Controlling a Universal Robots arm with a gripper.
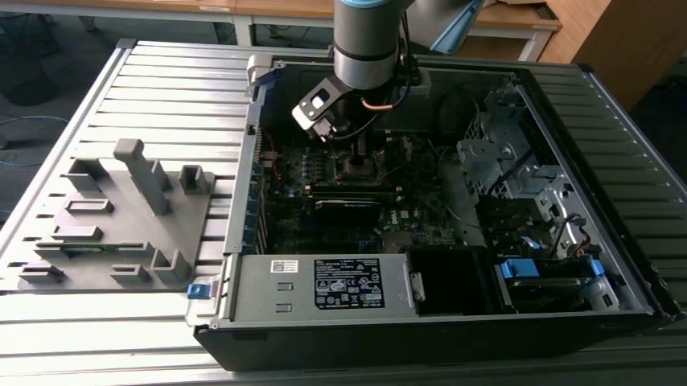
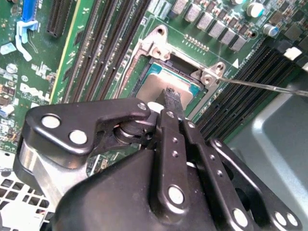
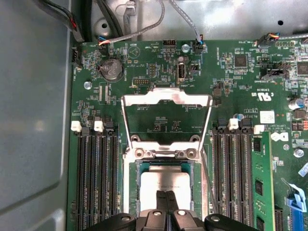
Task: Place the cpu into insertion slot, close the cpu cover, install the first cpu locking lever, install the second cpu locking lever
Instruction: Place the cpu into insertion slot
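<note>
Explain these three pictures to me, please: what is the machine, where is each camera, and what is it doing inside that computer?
The grey column in the exterior view is a robot arm, reaching down into an open computer case that lies on a slatted metal table. A grey plastic fixture lies on the exterior view's left. That picture comes from a camera standing off the arm. The other two come from cameras riding near the arm's wrist, looking at the circuit board. There the black gripper, its fingers closed together, has its tips at the cpu, which lies flat in its socket. The cpu cover, a silvery frame, is swung open beside the socket.
</note>
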